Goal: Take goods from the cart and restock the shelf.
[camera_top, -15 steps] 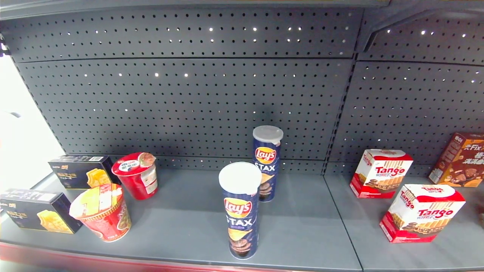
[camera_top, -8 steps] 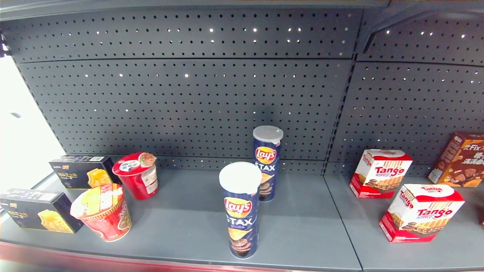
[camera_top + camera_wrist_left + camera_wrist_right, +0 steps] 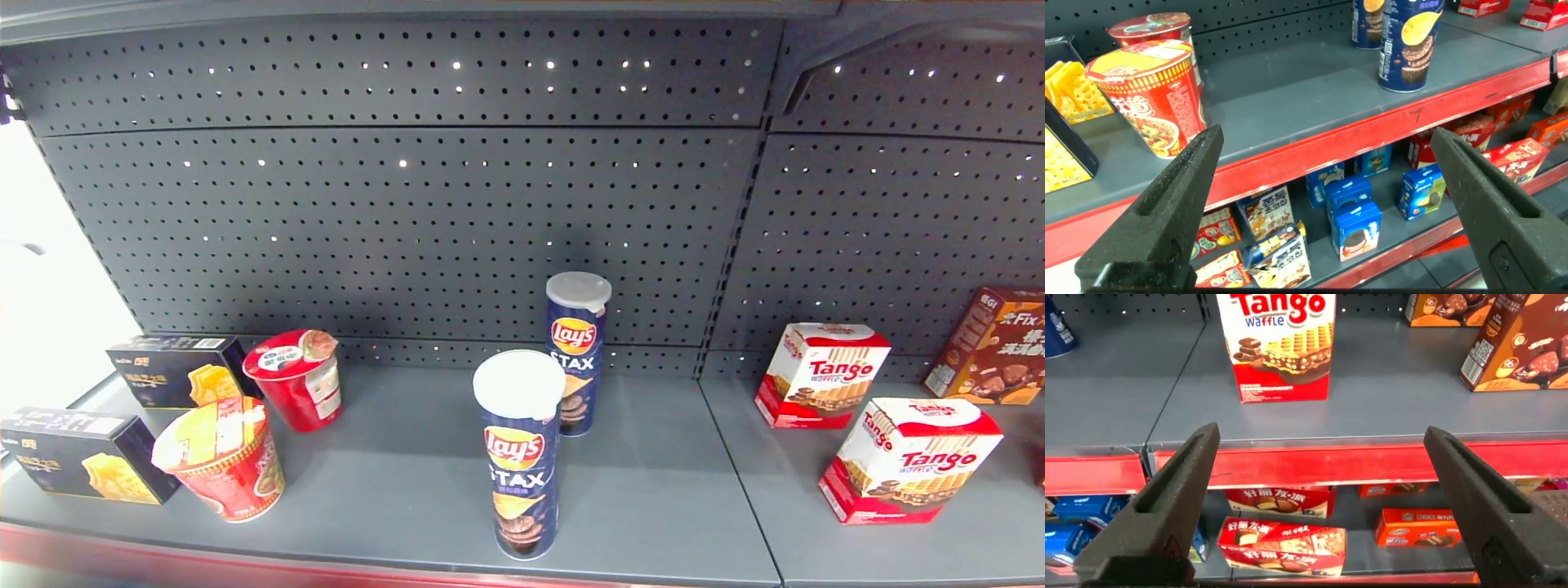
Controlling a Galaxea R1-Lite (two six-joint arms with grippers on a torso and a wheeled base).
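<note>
The grey shelf (image 3: pixel 653 498) holds two upright dark blue chip cans (image 3: pixel 518 457) (image 3: pixel 575 351) in the middle. Two red cup noodles (image 3: pixel 220 457) (image 3: pixel 295 377) and two dark boxes (image 3: pixel 82 453) (image 3: pixel 175 371) stand at the left. Two red-and-white waffle boxes (image 3: pixel 820 374) (image 3: pixel 910 457) sit at the right. My left gripper (image 3: pixel 1324 137) hangs open in front of the shelf's red edge (image 3: pixel 1372 131), between a cup noodle (image 3: pixel 1151 94) and a chip can (image 3: pixel 1409 41). My right gripper (image 3: pixel 1321 434) is open before a waffle box (image 3: pixel 1278 343). Both hold nothing.
A brown chocolate box (image 3: pixel 992 343) stands at the far right, and another brown box (image 3: pixel 1519 339) shows in the right wrist view. The lower shelf carries blue boxes (image 3: pixel 1355 224) and red boxes (image 3: pixel 1282 543). Bare shelf room lies between the cups and the cans.
</note>
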